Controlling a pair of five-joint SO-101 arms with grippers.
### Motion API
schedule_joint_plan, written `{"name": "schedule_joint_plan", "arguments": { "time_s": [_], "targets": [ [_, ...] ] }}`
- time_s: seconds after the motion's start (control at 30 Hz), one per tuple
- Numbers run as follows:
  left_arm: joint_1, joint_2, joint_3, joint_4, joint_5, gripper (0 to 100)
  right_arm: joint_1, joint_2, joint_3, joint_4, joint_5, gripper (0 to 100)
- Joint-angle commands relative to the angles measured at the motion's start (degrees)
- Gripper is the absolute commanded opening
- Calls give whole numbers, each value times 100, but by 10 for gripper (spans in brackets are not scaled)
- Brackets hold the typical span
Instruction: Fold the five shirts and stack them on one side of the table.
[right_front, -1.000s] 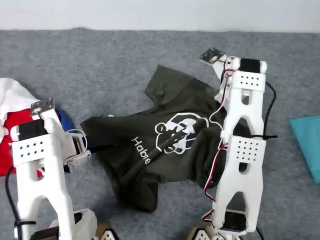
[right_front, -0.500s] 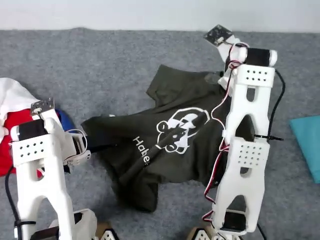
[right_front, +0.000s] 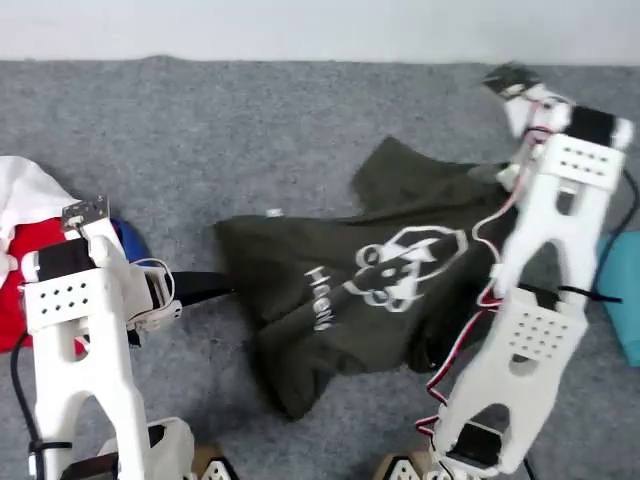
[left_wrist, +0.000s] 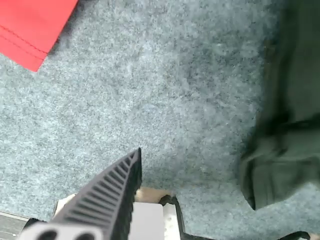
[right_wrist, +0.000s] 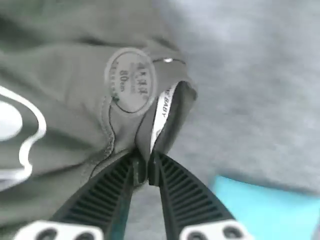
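Olive shirt (right_front: 330, 320) with white print (right_front: 405, 265), red shirt (right_front: 8, 300), teal shirt (right_front: 628, 310).

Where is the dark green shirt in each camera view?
High view: the dark green shirt lies mid-table between the arms.
Left wrist view: its bunched hem sits across the grey table cover from the red shirt.
Right wrist view: its collar is pinched in the right tool.
Shared landmark: the grey table cover.
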Motion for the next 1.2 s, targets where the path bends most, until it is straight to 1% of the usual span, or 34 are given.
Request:
{"name": "schedule_joint_plan", "arguments": {
  "time_s": [0.0, 0.1, 0.17, 0.23, 0.37, 0.4, 0.47, 0.57, 0.63, 0.77, 0.9, 0.97, 1.03, 1.1, 1.17],
  "targets": [
    [-18, -176, -13, 176, -53, 620, 233, 57, -26, -585, -18, 9],
    [0, -176, -22, 176, -53, 620, 251, 365, -35, -743, -26, 9],
    [9, -176, -22, 176, -53, 620, 171, 418, -53, -391, -26, 35],
    [9, -176, -48, 176, -53, 620, 13, 330, -53, 66, -26, 138],
    [18, -176, -57, 176, -53, 620, -171, 22, -53, 840, 9, 421],
    [18, -176, -66, 176, -53, 620, -215, -92, -44, 963, 9, 475],
    [18, -176, -145, 167, -35, 620, -295, -382, 18, 980, -18, 530],
    [18, -132, -752, 158, -26, 621, -479, -1015, 360, 971, 0, 533],
    [149, -114, -1200, 158, -18, 621, -681, -1534, 923, 971, -18, 533],
    [941, -114, -1358, 158, -18, 621, -1191, -2853, 2646, 963, -18, 533],
    [1662, -105, -1358, 141, 220, 621, -1587, -4022, 4079, 927, -35, 533],
    [1873, -9, -1358, -114, 220, 621, -1543, -4505, 4466, 927, -35, 533],
    [1899, 352, -1385, -536, 220, 621, -1332, -4927, 4703, 936, -35, 533],
    [1855, 914, -1402, -976, 220, 621, -1156, -5349, 4941, 945, -35, 533],
    [1837, 1582, -1516, -1187, 220, 621, -1007, -5771, 5152, 945, -18, 533]
  ]
}}
